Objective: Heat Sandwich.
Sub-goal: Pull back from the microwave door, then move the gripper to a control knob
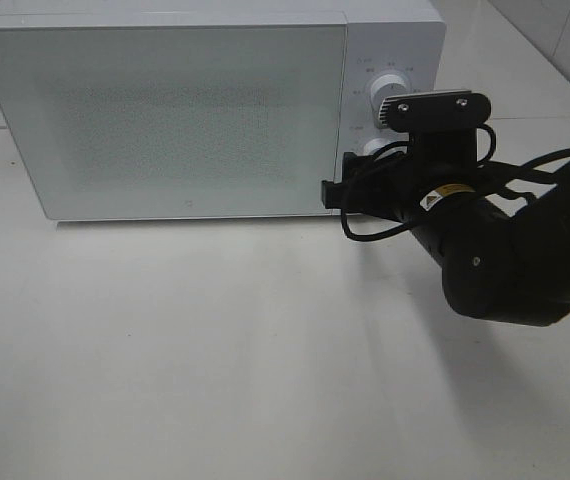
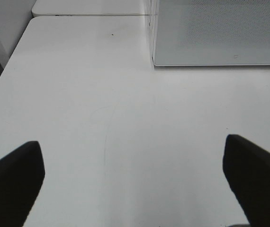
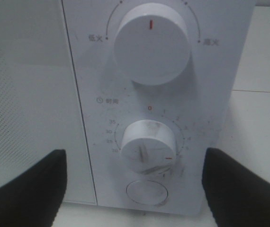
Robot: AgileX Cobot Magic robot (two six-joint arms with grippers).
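A white microwave (image 1: pixel 165 110) stands on the white surface (image 1: pixel 215 350) with its frosted door (image 1: pixel 160 105) closed. The sandwich cannot be located in any view.

On the microwave's control panel, beside the door, the upper dial (image 3: pixel 151 43) carries a red mark pointing straight up. Its scale arc is labelled 低火 at one end and 高火 at the other. The lower dial (image 3: pixel 148 145) is headed 时间 beside a clock symbol. A red 0 is printed above it, and 35, 30 and 25 can be read along its scale. A round button (image 3: pixel 147 192) is set below this dial.

The right tool (image 3: pixel 134 187) is held wide in front of the lower dial, gripping nothing. The left tool (image 2: pixel 135 179) is spread wide above the bare surface in front of the microwave's door, also holding nothing.
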